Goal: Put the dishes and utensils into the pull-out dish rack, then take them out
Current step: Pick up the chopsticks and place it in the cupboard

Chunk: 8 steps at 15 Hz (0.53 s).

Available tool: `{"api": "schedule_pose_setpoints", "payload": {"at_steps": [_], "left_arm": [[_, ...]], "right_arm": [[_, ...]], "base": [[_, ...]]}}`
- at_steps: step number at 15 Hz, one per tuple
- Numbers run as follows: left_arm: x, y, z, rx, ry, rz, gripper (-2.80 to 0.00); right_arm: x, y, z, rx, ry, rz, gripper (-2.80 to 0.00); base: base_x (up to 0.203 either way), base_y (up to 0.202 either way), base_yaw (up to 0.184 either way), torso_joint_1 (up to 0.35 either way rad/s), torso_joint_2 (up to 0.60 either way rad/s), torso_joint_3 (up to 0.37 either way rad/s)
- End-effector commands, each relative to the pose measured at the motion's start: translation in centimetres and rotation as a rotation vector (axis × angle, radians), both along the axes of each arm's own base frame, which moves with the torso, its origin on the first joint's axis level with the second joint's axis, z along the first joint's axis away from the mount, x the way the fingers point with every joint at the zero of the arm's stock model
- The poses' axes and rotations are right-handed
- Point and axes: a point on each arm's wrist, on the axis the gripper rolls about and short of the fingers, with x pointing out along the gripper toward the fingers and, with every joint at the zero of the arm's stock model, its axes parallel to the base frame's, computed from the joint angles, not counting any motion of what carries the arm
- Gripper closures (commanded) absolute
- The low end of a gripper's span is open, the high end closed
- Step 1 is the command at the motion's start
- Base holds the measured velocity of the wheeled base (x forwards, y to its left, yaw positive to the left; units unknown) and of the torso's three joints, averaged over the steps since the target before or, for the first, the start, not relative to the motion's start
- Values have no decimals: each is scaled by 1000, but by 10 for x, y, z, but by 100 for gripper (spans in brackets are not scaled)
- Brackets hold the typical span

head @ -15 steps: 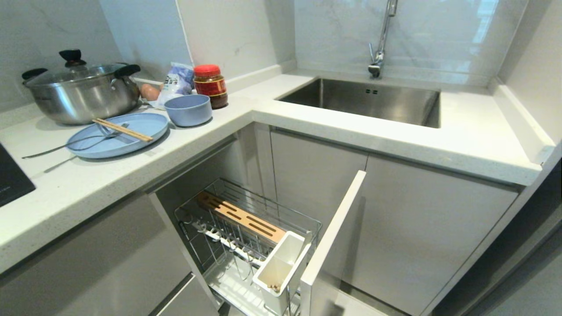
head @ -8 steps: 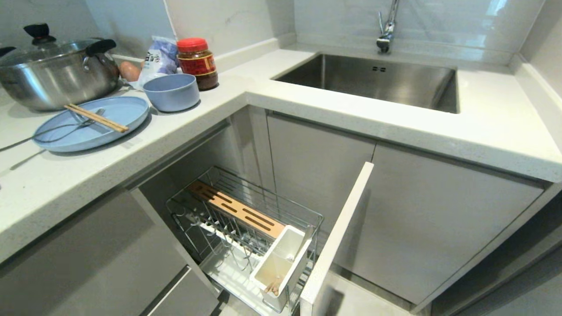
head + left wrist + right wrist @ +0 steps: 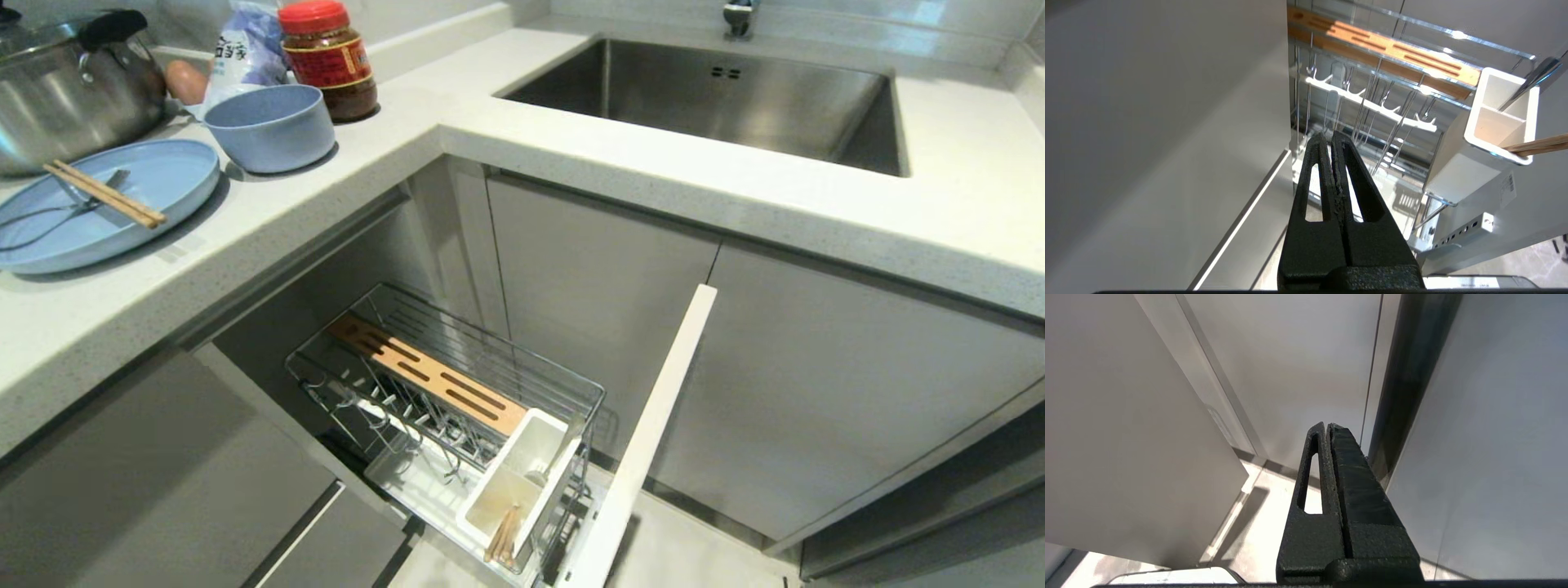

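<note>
Both my jaws are pressed together on nothing. Neither arm reaches the head view. My left gripper [image 3: 1332,141] hangs low beside the grey cabinet front [image 3: 1159,122], pointing toward the pull-out dish rack [image 3: 1372,106]; my right gripper [image 3: 1327,430] hangs before the plain cabinet doors [image 3: 1290,367] and a strip of floor.

On the countertop [image 3: 571,155], at its far left edge, sits the steel pot [image 3: 73,90]. Just in front of it lies the pale blue plate [image 3: 163,180], with the wooden chopsticks [image 3: 104,193] laid across it and a thin metal fork [image 3: 57,214] under them. The blue bowl [image 3: 269,126] stands beside the plate's right rim, with an egg [image 3: 186,80], a bag [image 3: 245,49] and a red-lidded jar [image 3: 328,57] behind it. Farther right, the steel sink [image 3: 718,98] is set into the counter.

Below the counter's inner corner the rack stands pulled out, its slotted wood strip [image 3: 429,384] along the far side and plate prongs [image 3: 384,408] bare. Its white utensil cup [image 3: 522,482], at the end against the narrow cabinet front [image 3: 653,441], holds a metal utensil [image 3: 563,449] and some wooden sticks [image 3: 502,535].
</note>
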Motion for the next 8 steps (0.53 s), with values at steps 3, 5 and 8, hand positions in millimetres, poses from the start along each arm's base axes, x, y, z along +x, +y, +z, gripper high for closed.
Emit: {"api": "schedule_pose_setpoints", "payload": {"at_steps": [3,5,8], "left_arm": [[0,0,0,-2,1,0,0],[0,0,0,-2,1,0,0],[0,0,0,-2,1,0,0]], "right_arm": [[0,0,0,0,-5,0,0],[0,0,0,0,-5,0,0],[0,0,0,0,-5,0,0]], "base": [[0,0,0,8,3,-195],[0,0,0,1,2,-90],[0,0,0,0,-1,-11]]}}
